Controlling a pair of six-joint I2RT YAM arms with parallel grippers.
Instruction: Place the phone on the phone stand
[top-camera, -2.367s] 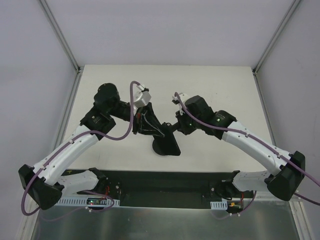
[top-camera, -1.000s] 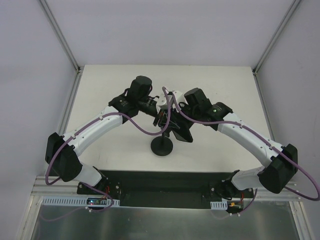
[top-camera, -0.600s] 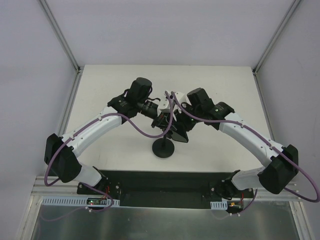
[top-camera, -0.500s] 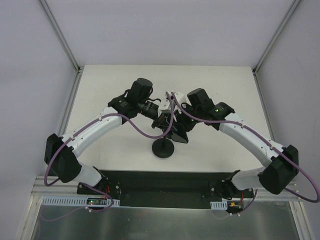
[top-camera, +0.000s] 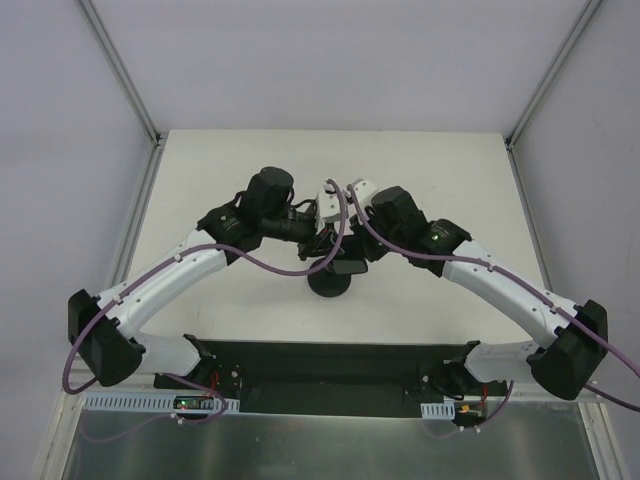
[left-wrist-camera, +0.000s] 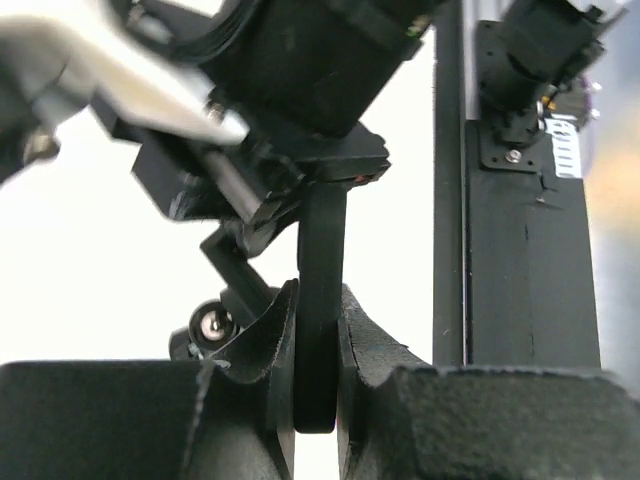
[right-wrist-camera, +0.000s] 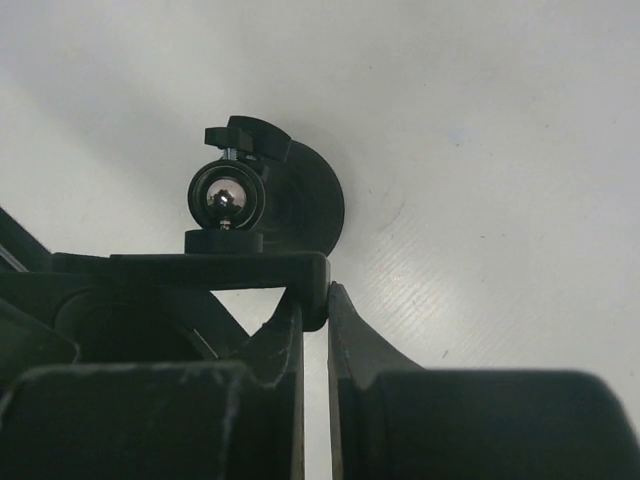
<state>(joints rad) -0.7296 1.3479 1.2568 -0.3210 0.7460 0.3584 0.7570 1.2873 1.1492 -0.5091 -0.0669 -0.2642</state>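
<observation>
Both arms are bent inward above the black disc-based phone stand; the slim black phone is clamped edgewise by the left tool, and the right tool grips the stand's holder.

Pale table, seemingly greyish walls

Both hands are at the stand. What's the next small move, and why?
Probably ease the phone down onto the phone stand before letting go. The left hand is shut on it and the right hand on the stand's holder, and the phone sits close by the ball joint, not visibly seated.
</observation>
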